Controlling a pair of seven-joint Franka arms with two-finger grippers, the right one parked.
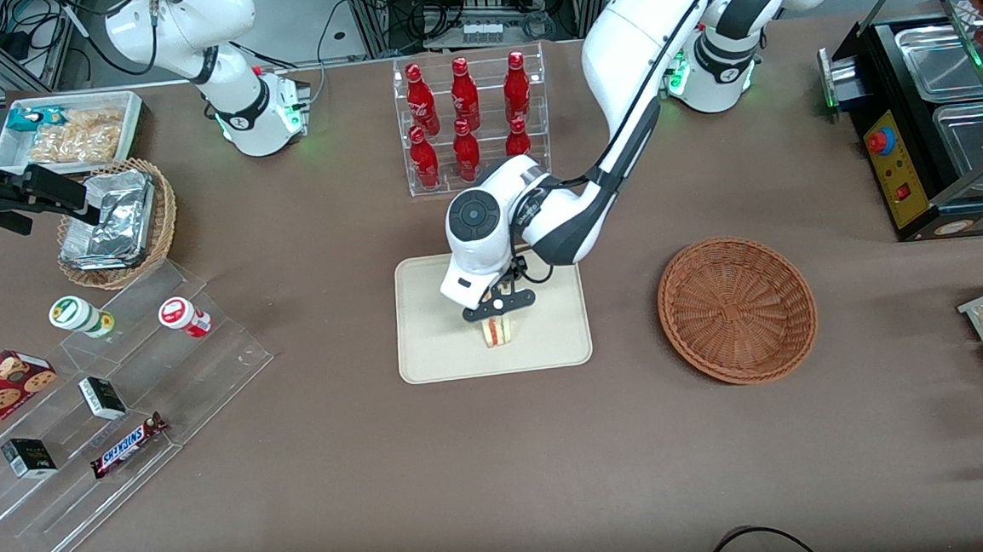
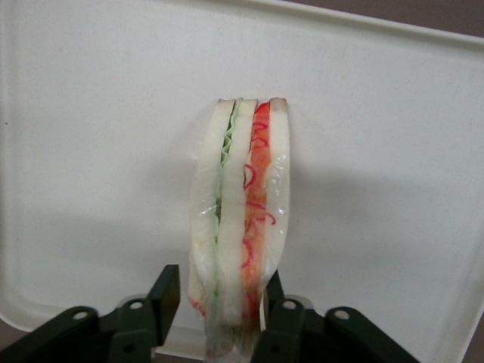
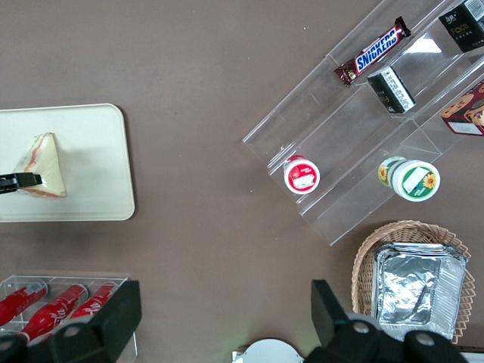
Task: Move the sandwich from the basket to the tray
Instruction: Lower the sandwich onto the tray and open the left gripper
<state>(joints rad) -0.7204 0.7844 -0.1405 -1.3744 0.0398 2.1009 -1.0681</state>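
Note:
The sandwich [image 1: 496, 330] [image 2: 242, 212] [image 3: 44, 165], a pale wrapped wedge with red and green filling, stands on the cream tray [image 1: 436, 348] [image 2: 91, 151] [image 3: 91, 151] at mid-table. My left gripper [image 1: 497, 315] [image 2: 219, 291] hangs straight over it, its fingers straddling the wedge's upper edge. It is open: one finger [image 2: 166, 291] stands a little apart from the bread and the other finger [image 2: 274, 291] just brushes the wrap. The reddish-brown basket [image 1: 737, 308] sits empty beside the tray, toward the working arm's end of the table.
A clear rack of red bottles [image 1: 469, 119] stands farther from the front camera than the tray. Toward the parked arm's end are a clear stepped shelf with snacks [image 1: 115, 401] and a tan basket of foil packets [image 1: 117, 222]. A black food warmer [image 1: 942, 112] stands at the working arm's end.

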